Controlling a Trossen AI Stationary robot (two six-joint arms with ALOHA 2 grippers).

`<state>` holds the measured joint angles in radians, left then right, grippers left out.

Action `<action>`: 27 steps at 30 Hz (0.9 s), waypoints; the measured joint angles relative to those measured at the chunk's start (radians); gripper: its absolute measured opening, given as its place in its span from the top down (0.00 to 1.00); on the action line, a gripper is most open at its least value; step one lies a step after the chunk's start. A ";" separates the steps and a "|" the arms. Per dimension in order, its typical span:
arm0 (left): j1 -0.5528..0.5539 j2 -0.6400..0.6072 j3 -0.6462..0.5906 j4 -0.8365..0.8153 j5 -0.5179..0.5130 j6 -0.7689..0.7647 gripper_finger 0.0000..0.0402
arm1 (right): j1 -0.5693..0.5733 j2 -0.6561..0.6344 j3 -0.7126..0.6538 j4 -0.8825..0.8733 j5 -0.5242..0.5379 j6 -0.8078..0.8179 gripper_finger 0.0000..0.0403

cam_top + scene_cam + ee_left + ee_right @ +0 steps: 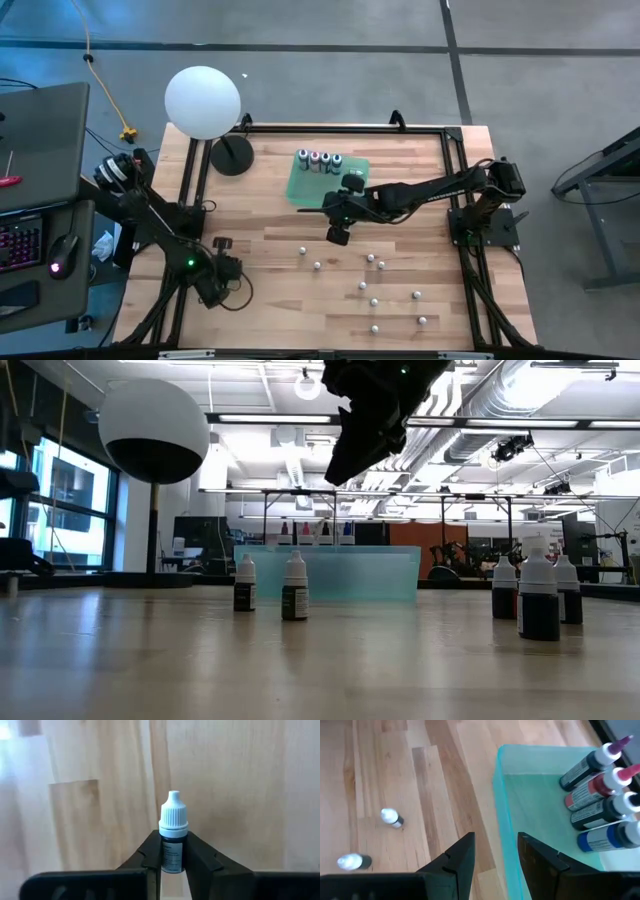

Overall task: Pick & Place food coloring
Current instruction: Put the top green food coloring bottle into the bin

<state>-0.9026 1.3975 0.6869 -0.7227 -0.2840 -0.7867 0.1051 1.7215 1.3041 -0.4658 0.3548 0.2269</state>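
Low in the overhead frame, the left gripper (222,283) sits near the table's (270,310) bottom-left edge, its fingers clamped on a white-capped bottle (173,832). To the lower right, small whitish bottles (374,301) stand scattered and upright on the wood. At frame centre the right gripper (337,234) hovers, fingers apart and holding nothing, beside the green tray (300,188). Four larger bottles (319,160) stand in a row at the tray's top edge.

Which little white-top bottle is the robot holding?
The small bottle pinched in the left pincer, near the table's front left. The other white-capped bottles stand loose on the wood; the right pincer is open and empty.
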 joint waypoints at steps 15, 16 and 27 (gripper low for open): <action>0.790 -0.093 0.136 0.332 -0.119 0.851 0.77 | 0.000 -0.138 0.016 -0.058 -0.101 -0.126 0.65; 0.852 -0.088 0.137 0.393 -0.045 0.904 0.77 | 0.000 -0.135 0.005 -0.050 -0.133 -0.126 0.65; 1.272 0.077 0.135 0.632 0.350 1.078 0.78 | 0.020 -0.097 -0.384 0.602 -0.363 -0.128 0.65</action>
<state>0.3689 1.4743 0.8221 -0.0905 0.0658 0.2916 0.1253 1.6247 0.9199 0.1364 -0.0084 0.0988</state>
